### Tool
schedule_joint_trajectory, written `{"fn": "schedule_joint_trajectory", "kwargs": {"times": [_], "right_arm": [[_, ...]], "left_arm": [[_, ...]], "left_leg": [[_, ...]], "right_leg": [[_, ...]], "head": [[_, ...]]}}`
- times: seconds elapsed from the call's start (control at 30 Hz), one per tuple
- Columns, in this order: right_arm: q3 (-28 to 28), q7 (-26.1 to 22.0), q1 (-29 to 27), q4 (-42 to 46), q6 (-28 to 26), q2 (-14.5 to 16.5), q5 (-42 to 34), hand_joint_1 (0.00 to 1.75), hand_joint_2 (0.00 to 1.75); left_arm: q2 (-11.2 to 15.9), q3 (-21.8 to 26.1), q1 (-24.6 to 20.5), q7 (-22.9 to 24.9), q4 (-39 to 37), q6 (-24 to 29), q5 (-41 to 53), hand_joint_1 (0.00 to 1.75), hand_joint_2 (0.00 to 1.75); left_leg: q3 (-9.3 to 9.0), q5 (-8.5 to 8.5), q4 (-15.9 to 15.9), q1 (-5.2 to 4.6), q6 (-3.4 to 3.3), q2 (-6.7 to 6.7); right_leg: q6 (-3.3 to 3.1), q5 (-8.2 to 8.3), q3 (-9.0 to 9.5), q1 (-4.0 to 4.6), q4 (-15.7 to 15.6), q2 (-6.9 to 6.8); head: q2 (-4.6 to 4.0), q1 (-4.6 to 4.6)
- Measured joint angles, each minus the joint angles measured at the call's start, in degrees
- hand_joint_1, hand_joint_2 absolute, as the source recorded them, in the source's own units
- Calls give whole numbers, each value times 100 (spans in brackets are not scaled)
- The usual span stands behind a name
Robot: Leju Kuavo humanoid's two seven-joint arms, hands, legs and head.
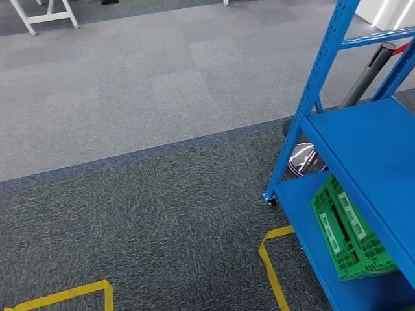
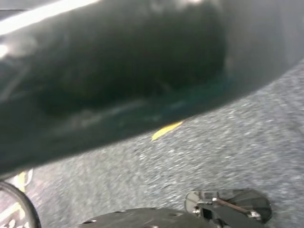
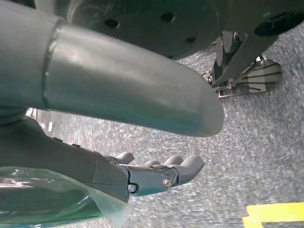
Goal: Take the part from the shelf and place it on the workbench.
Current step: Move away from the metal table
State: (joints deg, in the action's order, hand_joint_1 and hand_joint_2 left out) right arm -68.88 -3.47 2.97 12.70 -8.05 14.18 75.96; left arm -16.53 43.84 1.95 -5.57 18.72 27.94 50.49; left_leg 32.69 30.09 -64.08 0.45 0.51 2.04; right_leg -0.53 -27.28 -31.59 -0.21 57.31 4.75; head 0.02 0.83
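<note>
Right wrist view gives the likeliest trace of the part: a clear, greenish, film-wrapped thing (image 3: 42, 194) lying against the underside of the right hand (image 3: 143, 175). I cannot say for sure that it is the part, since its edge is cut off and the film blurs its shape. The grey fingers lie slightly curled, with the thick grey thumb apart from them. Whether they pin the film or it merely hangs beside them I cannot tell.

In the head view, the blue steel shelf (image 1: 362, 149) stands on the grey carpet floor (image 1: 146, 214). A green slatted plastic crate (image 1: 350, 233) lies tilted on its lower board. Nothing on the shelf boards reads plainly as a part. Yellow floor tape (image 1: 272, 259) runs just beside the shelf's near foot.

My judgement is that this is a walking step beside the shelf. To do it well, keep the right arm quiet and low, step clear of the shelf's foot and upright, and do not swing the film-wrapped thing against the blue post.

The left hand's state I cannot tell: the left wrist view is smeared, with a dark blurred mass (image 2: 107, 71) across it. The far part of the shelf is cut off, and the inside of the crate is hard to make out.
</note>
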Motion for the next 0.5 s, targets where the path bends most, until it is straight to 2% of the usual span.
{"fn": "schedule_joint_trajectory", "kwargs": {"times": [0.03,0.07,0.1,0.17,0.23,0.3,0.33,0.37,0.4,0.43,0.5], "right_arm": [[-3,1,3,1,1,2,3,0,0],[-5,2,6,2,3,4,6,0,0],[-6,2,4,3,4,6,9,0,0],[-11,3,-20,4,7,7,15,0,0],[-16,8,-32,5,7,7,17,0,0],[-19,12,-16,6,7,7,19,0,0],[-20,13,-11,6,7,7,20,0,0],[-21,13,-12,6,7,7,21,0,0],[-23,14,-19,6,7,7,23,0,0],[-27,16,-27,7,6,7,25,0,0],[-39,20,-30,19,-1,7,17,0,0]], "left_arm": [[-17,32,2,-4,36,-10,13,0,0],[-34,59,4,-8,67,-15,21,0,0],[-48,82,2,-11,95,-19,25,0,0],[-80,108,2,-17,145,-22,26,0,0],[-104,119,6,-25,184,-23,27,0,0],[-115,134,16,-30,210,-23,28,0,0],[-115,145,24,-30,218,-23,28,0,0],[-115,155,28,-31,224,-24,31,0,0],[-118,165,31,-39,230,-31,45,0,0],[-124,177,33,-55,244,-43,78,0,0],[-151,200,37,-102,280,-66,171,0,0]], "left_leg": [[-117,-131,333,9,-18,122],[-186,-186,538,13,-31,217],[-208,-174,615,10,-42,254],[-217,-188,660,9,-85,148],[-231,-223,714,16,-156,5],[-231,-227,734,6,-197,-166],[-228,-222,733,-1,-202,-257],[-227,-218,732,-6,-204,-345],[-227,-214,731,-8,-202,-427],[-232,-207,730,-7,-195,-504],[-261,-183,727,-7,-163,-634]], "right_leg": [[19,-4,-13,5,14,71],[48,-2,-38,4,23,134],[85,5,-68,-1,28,192],[159,19,-145,-27,29,254],[205,-136,-295,-20,264,11],[237,-506,-612,-15,929,-323],[257,-680,-798,-24,1314,-393],[274,-771,-922,-35,1586,-425],[289,-755,-945,-45,1662,-446],[300,-634,-843,-55,1502,-477],[312,-285,-386,-67,712,-655]], "head": [[0,2],[0,4],[0,4],[0,4],[0,28],[0,48],[0,51],[0,48],[0,49],[0,50],[0,51]]}}
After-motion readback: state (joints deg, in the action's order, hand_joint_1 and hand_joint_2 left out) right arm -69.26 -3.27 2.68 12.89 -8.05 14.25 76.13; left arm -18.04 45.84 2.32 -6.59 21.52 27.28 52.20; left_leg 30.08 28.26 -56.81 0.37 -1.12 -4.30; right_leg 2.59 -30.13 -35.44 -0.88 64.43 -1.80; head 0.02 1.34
